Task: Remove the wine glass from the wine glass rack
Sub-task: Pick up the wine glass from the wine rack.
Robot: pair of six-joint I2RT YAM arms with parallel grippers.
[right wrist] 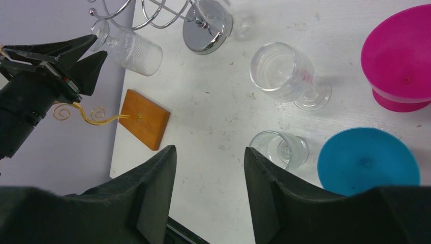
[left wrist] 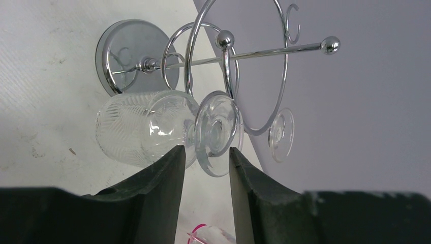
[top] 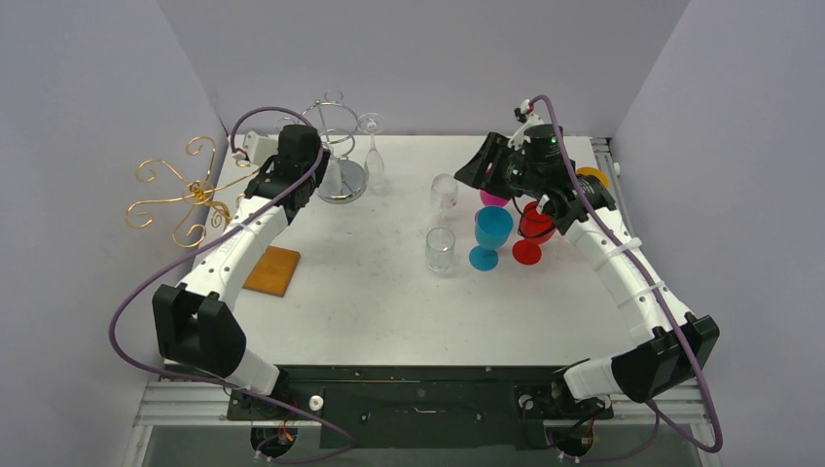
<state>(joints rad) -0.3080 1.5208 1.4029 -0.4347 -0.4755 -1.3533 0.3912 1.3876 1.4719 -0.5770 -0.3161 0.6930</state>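
The left gripper (left wrist: 204,150) stood open, its two dark fingers (left wrist: 162,188) parted to either side of the round foot of the wine glass (left wrist: 170,127), which lay just ahead of the fingertips without being clamped. That glass, its bowl cut with a leafy pattern, hung by its foot from a chrome hoop of the wine glass rack (left wrist: 129,53), bowl pointing away from the hand toward the rack's mirrored base. Farther out, to the hand's right, the rack carried a second glass (left wrist: 281,134), whose foot, stem and bowl all showed in the overhead view. The right gripper (right wrist: 209,150) was open too, with only bare table (right wrist: 213,101) in its gap. Beyond its fingertips sat a stemmed clear glass (right wrist: 282,71) with a reddish mark on its bowl and a smaller clear glass (right wrist: 279,149), both see-through to the tabletop; off to its right were a pink goblet (right wrist: 401,56) and a blue goblet (right wrist: 368,160), and to its left a wooden block (right wrist: 145,118). Only the overhead view showed a red goblet (top: 530,229) tucked under the right wrist.
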